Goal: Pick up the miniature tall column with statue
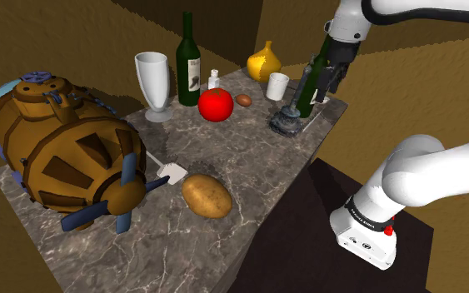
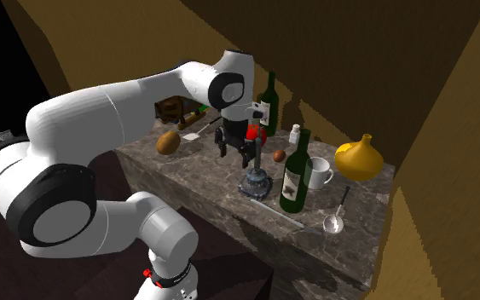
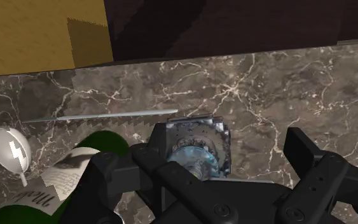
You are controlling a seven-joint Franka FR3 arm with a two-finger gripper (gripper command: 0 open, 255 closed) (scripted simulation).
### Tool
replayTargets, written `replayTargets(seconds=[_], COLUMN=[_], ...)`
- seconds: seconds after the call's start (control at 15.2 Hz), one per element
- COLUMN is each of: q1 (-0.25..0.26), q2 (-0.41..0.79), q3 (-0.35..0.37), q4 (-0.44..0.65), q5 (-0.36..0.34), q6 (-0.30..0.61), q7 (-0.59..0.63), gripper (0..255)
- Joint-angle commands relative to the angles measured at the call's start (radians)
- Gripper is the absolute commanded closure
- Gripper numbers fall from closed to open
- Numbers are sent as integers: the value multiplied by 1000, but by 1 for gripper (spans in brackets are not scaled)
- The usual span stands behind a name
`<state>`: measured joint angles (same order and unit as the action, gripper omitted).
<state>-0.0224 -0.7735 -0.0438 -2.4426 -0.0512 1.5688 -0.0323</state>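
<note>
Counter (image 1: 249, 158) of dark veined stone, crowded. Near its edge at the shoulder view's right, upright on a square base: miniature column with statue (image 1: 289, 121), grey-blue and mottled. Beside it, black gripper (image 2: 236, 153), pointing down, fingers (image 3: 304, 156) spread apart with the column outside them, its top up beside the hand. Not clasped; base flat on the stone.

Just beside the column, at the second exterior view's right: green bottle (image 2: 295, 175) with a pale label, then a white mug (image 2: 319, 172) and a yellow gourd-shaped vase (image 2: 355, 158). Along the counter's edge by the base, a thin grey rod (image 3: 101, 116); past its far end, a spoon (image 3: 9, 149).

Toward the shoulder view's left: red tomato (image 1: 216, 105), small brown egg-shaped thing (image 1: 243, 100), little white shaker (image 1: 214, 79), second green bottle (image 1: 189, 62), white goblet (image 1: 153, 79). Closer to that camera, a potato (image 1: 206, 196), a white spatula (image 1: 172, 173) and a big brown barrel-shaped model (image 1: 66, 154) with blue propeller blades.

White arm (image 2: 118, 102) arching over the counter from the second exterior view's left.
</note>
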Motion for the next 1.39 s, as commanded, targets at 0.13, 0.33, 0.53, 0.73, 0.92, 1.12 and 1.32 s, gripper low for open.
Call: replayTargets(seconds=[0.13,0.33,0.53,0.73,0.92,1.12,1.32], q1=[14,37,61,84,87,85,84], q2=[61,156,258,369,389,375,365], q3=[-31,-75,-117,-160,-170,-170,-170], q4=[92,239,398,573,584,531,486], q5=[1,10,26,51,58,55,53], q6=[-34,-91,-157,-233,-228,-188,-153], q7=[-64,-161,-259,-359,-386,-387,-388], gripper=[0,0,0,0,0,0,0])
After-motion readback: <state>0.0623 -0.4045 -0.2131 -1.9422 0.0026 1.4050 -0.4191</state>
